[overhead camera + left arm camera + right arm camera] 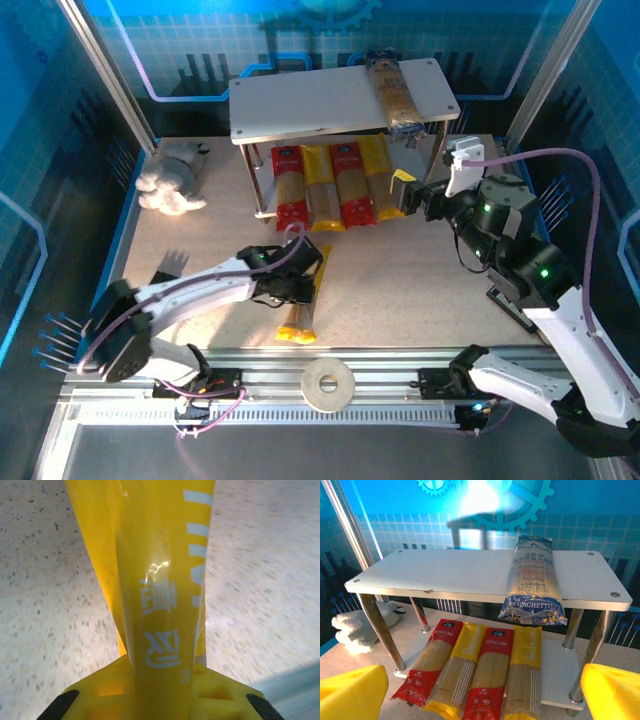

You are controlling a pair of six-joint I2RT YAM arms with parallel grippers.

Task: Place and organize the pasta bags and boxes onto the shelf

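Five packs [487,675] sat on the shelf [320,100], while the left fingers [225,695] gripped the last yellow pack [297,322] and the right fingers [350,690] gaped empty.

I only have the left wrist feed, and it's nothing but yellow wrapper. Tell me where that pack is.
Observer: The yellow pack is held above the table in front of the shelf. The left gripper is closed on it about midway.
Operator: Give me the lower tier.
Observer: A row of four packs lies there side by side: red, yellow, red, yellow. The lower board is bare at its right end.
Operator: Now the top.
Observer: One dark blue pack lies on the right half of the top board, with its near end overhanging the front edge.
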